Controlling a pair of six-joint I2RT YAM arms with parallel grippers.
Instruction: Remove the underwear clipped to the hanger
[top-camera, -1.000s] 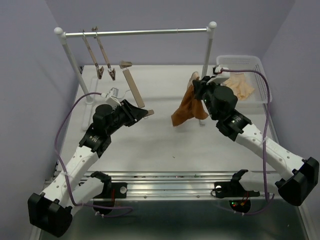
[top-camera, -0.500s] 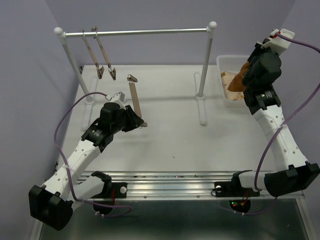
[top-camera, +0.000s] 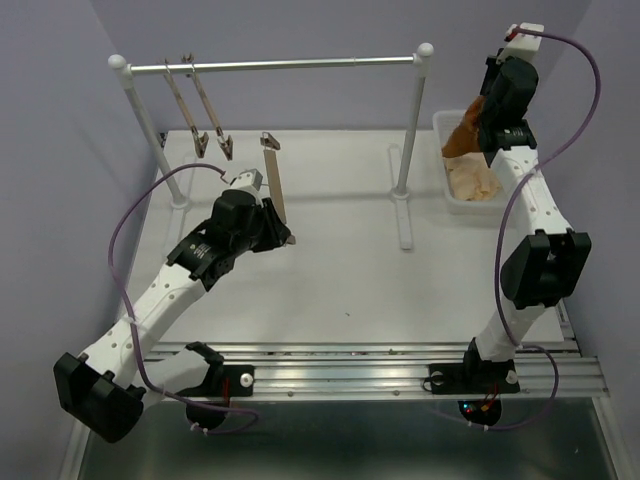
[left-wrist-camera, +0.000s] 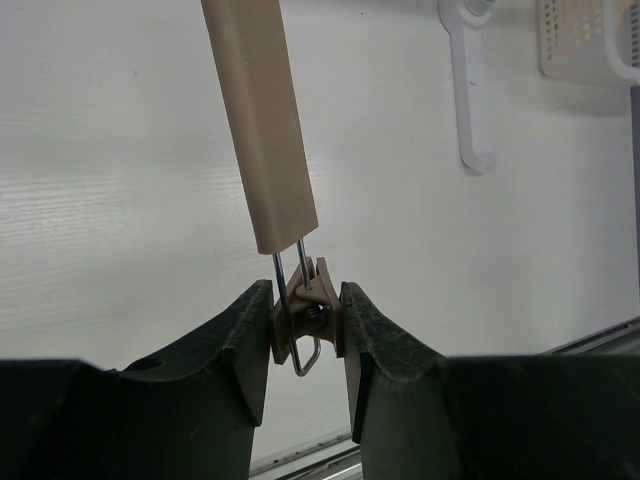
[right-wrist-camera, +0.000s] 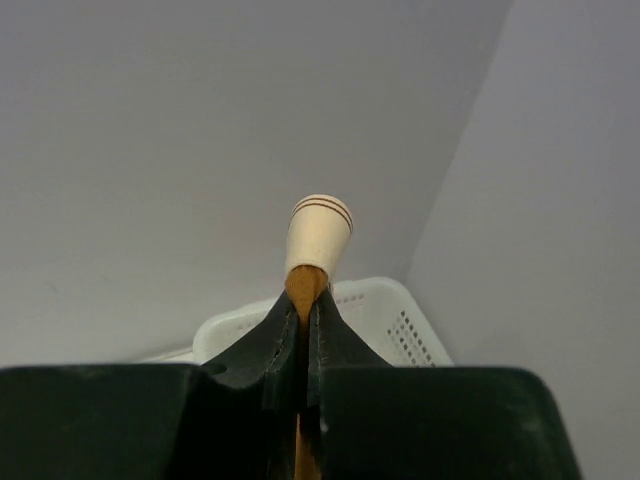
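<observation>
Top external view: the underwear (top-camera: 463, 135) was held pinched by the right gripper (top-camera: 481, 118) over the basket (top-camera: 468, 206), well apart from the hanger (top-camera: 276, 190).

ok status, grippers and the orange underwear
Left gripper shut on end clip of light-wood bar hanger. Right gripper shut on rust-orange cloth underwear, held over white plastic basket. Underwear off hanger, nothing blocking.

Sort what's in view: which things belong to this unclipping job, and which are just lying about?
Job: underwear, in right claw; hanger, held by left claw; white basket, for the underwear.
Lying about: two bare hangers on the rail; pale cloth in the basket.
</observation>
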